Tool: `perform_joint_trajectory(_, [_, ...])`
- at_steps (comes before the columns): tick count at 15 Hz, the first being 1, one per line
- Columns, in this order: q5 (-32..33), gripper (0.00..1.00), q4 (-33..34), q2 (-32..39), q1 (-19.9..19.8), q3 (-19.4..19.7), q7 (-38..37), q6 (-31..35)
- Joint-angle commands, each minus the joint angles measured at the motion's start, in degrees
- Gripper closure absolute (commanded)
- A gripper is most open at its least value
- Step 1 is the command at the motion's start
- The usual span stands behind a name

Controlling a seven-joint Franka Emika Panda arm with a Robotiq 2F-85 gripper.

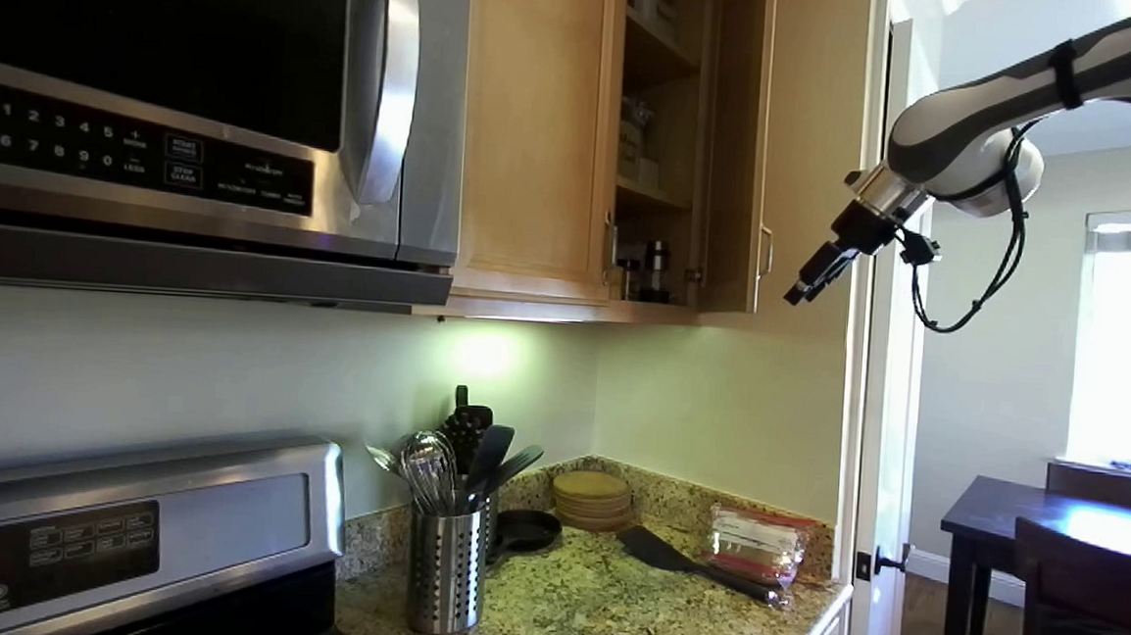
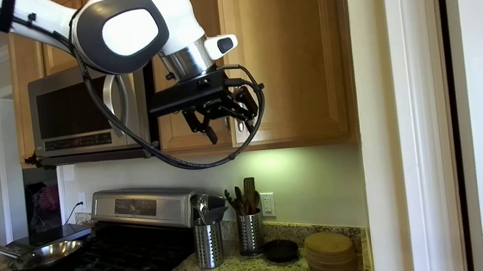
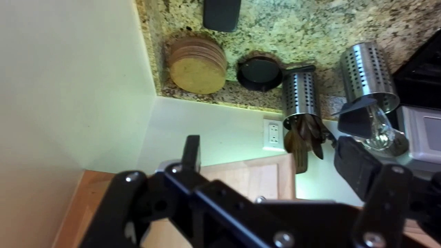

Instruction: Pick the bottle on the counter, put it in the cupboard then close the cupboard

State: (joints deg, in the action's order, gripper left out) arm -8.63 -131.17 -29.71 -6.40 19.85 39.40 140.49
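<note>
Wrist view, and the gripper (image 3: 274, 160) has its jaws spread wide, fully released, one finger toward nine o'clock and its partner toward three, a pale wooden door (image 3: 243, 177) showing behind them. Across to an exterior view, where the arm (image 1: 939, 149) comes in from two o'clock, fingertips aimed down at seven! They sit near the door's handle (image 1: 766, 249), around four o'clock from it, and there's a visible gap between, so they're apart. That door stands open on the cupboard (image 1: 537, 139), and we can see right in: at nine o'clock from the fingertips, a dark bottle (image 1: 656, 269) is upright on the lowest level, a smaller container (image 1: 631, 280) just beside it toward nine. Is that dark one the task's own bottle? Too small here, I cannot tell.

Down at six o'clock from the cupboard, the counter (image 1: 597, 609) is busy: metal utensil holder (image 1: 447, 566) at nine, small black pan (image 1: 525, 529) at ten, stack of round wooden boards (image 1: 593, 504) at twelve, dark spatula (image 1: 651, 549) at two, clear bag (image 1: 758, 545) at three. And the microwave (image 1: 190, 39), big and steel-framed, hangs at nine o'clock from the cupboard.
</note>
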Motion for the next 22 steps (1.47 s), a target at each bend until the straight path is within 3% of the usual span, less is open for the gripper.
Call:
perform_joint_trajectory(1, [3.36,0.31,-1.19,2.86,-2.46,-1.89,-8.29,8.36])
perform_joint_trajectory(9, [4.57,0.85,-0.14,6.01,-1.32,-2.92,-18.79,17.44])
perform_joint_trajectory(11, [4.52,0.93,0.31,6.33,-0.93,-3.15,-19.47,17.93])
perform_joint_trajectory(14, [3.31,0.96,1.02,6.64,0.82,-3.0,-19.18,17.36])
perform_joint_trajectory(22, [-1.42,0.92,4.25,9.94,8.33,-2.82,-17.45,19.02])
